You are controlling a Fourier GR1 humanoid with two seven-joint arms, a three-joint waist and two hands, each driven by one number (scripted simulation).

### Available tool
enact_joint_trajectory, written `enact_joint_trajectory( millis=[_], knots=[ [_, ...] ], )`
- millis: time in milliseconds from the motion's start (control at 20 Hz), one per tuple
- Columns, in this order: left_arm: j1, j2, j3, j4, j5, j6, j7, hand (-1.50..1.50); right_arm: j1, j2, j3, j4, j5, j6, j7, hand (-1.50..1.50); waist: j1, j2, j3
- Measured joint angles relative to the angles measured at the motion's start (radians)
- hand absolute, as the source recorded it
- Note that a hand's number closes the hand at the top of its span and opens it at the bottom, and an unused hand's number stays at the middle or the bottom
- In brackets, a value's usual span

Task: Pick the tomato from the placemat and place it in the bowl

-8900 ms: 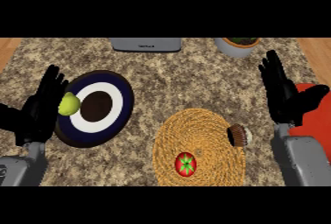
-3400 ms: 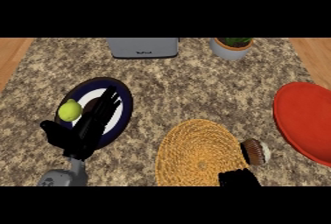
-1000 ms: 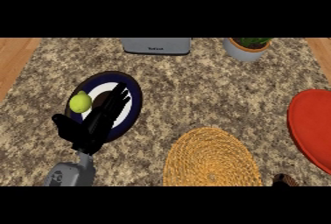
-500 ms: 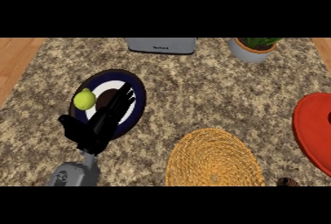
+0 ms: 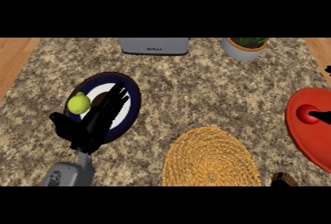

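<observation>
The tomato [image 5: 304, 112] lies inside the red bowl [image 5: 310, 140] at the right edge. A dark sliver of my right hand [image 5: 321, 116] touches the tomato's right side; the rest of that hand is cut off by the edge. The round woven placemat [image 5: 210, 157] lies bare at the bottom centre. My left hand [image 5: 97, 120] rests open at the left, fingers straight, lying over the lower part of a dark blue and white plate [image 5: 126, 94].
A yellow-green fruit [image 5: 79, 103] sits on the plate beside my left hand. A grey appliance [image 5: 154, 45] and a potted plant [image 5: 244, 46] stand at the back. A brown object [image 5: 284, 178] peeks in right of the placemat. Wooden floor shows past the counter's left edge.
The red bowl has come further into view from the right, now showing the tomato inside with my right hand against it. The left hand stays over the plate.
</observation>
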Motion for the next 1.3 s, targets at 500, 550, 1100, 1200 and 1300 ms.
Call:
enact_joint_trajectory(
  millis=[500, 550, 1100, 1200, 1300],
  knots=[
    [0.057, 0.013, 0.021, -0.029, -0.001, 0.01, -0.008, 0.0, 0.133, 0.037, -0.312, -0.066, -0.403, 0.265, -0.334, -1.5, -0.062, -0.017, -0.002],
    [0.07, 0.01, 0.018, -0.028, -0.005, 0.011, -0.018, 0.0, 0.167, 0.025, -0.341, -0.079, -0.438, 0.308, -0.357, -1.5, -0.066, -0.018, -0.003],
    [0.107, 0.022, 0.045, -0.061, -0.001, 0.022, -0.016, 0.0, 0.717, 0.005, -0.607, -0.229, -0.655, 0.61, -0.579, 1.5, -0.112, -0.024, -0.004],
    [0.12, 0.017, 0.043, -0.065, -0.007, 0.03, -0.021, 0.0, 0.819, 0.022, -0.638, -0.269, -0.656, 0.62, -0.608, 1.5, -0.126, -0.027, -0.003],
    [0.118, 0.015, 0.049, -0.066, -0.005, 0.035, -0.019, 0.0, 0.904, 0.047, -0.659, -0.295, -0.648, 0.626, -0.638, 1.5, -0.135, -0.029, -0.002]
  ],
)
